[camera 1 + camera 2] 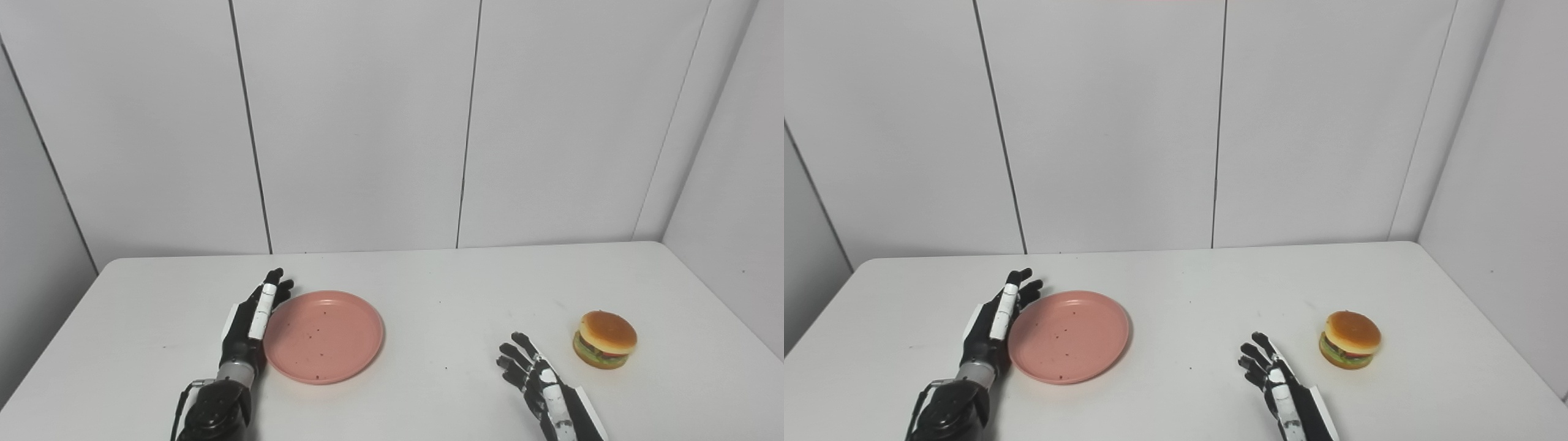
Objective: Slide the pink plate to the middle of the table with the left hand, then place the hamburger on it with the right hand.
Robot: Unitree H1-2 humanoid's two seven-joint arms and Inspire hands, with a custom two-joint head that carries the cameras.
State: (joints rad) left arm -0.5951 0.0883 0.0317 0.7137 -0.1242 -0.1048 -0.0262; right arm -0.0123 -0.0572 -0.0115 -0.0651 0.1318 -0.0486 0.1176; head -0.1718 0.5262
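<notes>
White table (429,294): pink plate (323,336) touches your left hand (252,318); fingers straight, together, clasping nothing.
Risk: plate pivots off fingers.
Right hand (539,380): fingers apart, hamburger (605,339) just beyond.

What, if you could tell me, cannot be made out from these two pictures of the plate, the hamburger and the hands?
- Left hand against the pink plate: both views show its back, so whether its palm side touches the rim is hidden.
- Right hand: its forearm is cut off by the bottom edge.
- Hamburger: its far side is hidden by its own body.
- Dark specks on the plate: too small to identify.
</notes>
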